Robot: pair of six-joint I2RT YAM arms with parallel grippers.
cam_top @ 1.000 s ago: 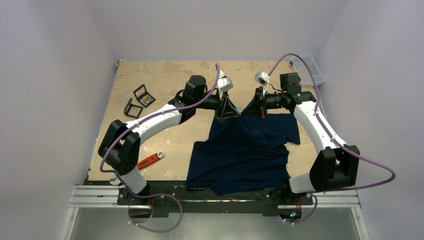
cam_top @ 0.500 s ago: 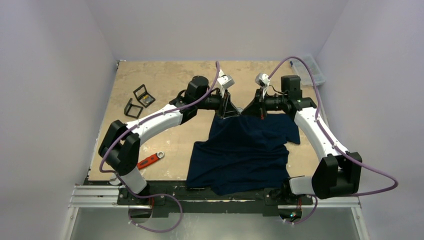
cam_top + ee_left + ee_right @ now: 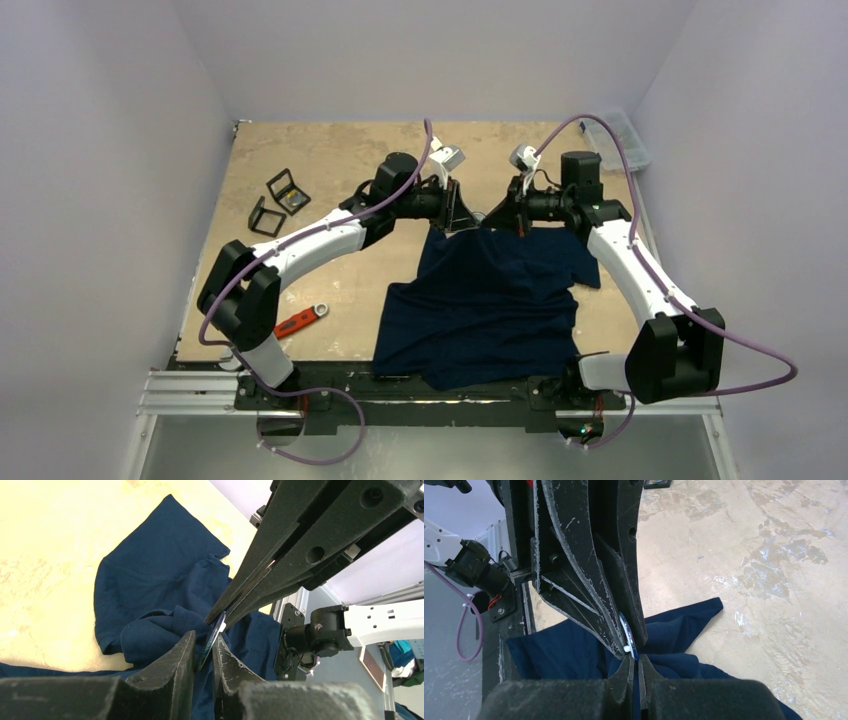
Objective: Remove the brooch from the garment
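The garment (image 3: pixel 480 310), a dark navy T-shirt, lies between the arm bases with its neck end pulled up off the table. Both grippers meet there. My left gripper (image 3: pixel 466 226) is slightly open around the brooch (image 3: pixel 212 640), a thin disc seen edge-on between its fingers (image 3: pixel 182 660). The right gripper (image 3: pixel 486 224) comes in from the opposite side, tip to tip with the left. From the right wrist, the brooch (image 3: pixel 628 635) shows its white and blue rim between the fingertips of my right gripper (image 3: pixel 635 659), which is shut on it.
Two small black square frames (image 3: pixel 279 200) lie at the left of the tan tabletop (image 3: pixel 330 160). A red-handled tool (image 3: pixel 301 320) rests near the left arm's base. A clear plastic box (image 3: pixel 620 135) stands at the back right corner.
The left gripper has closed a little further onto the brooch and its wrist has shifted slightly to the left. The right arm's elbow has moved toward the near edge. The right gripper stays shut.
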